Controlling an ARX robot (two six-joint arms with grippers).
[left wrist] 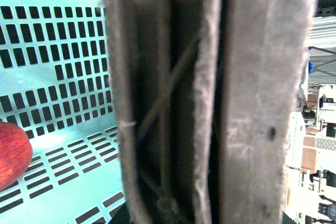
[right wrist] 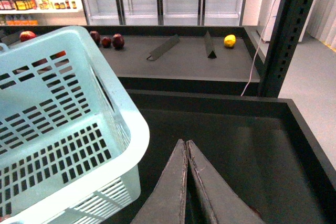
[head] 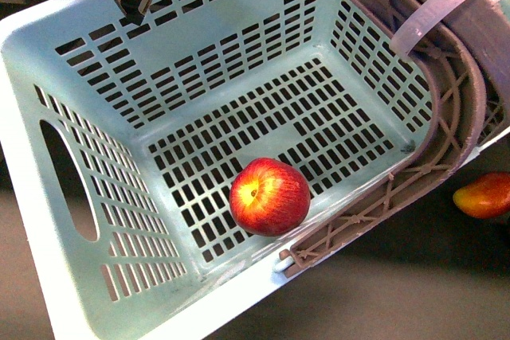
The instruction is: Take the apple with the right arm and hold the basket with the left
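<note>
**Apple in the tilted basket, right jaws pressed together outside it**

From the front view, the pale aqua basket (head: 207,300) fills most of the scene, tipped at an angle so I look down into it. The red apple (head: 269,196), streaked with yellow and showing its yellowish stem dimple, lies on the slotted bottom. It sits against the wall on the side where the brown latticed handle (head: 454,93) curves along the rim. A white zip tie (head: 434,9) loops round that handle higher up. Outside the basket, beyond the handle, an elongated orange-red fruit (head: 484,195) lies on the dark table (head: 398,292).

My right jaws (right wrist: 185,145) are pressed together with nothing between them. They hang over the dark table, outside the basket, just beside one of its corners.

The left wrist view is filled by the handle, very close and blurred, with the basket's slotted inside and an edge of the apple beside it. I cannot tell from it whether my left jaws are clamped on the handle or released.
</note>
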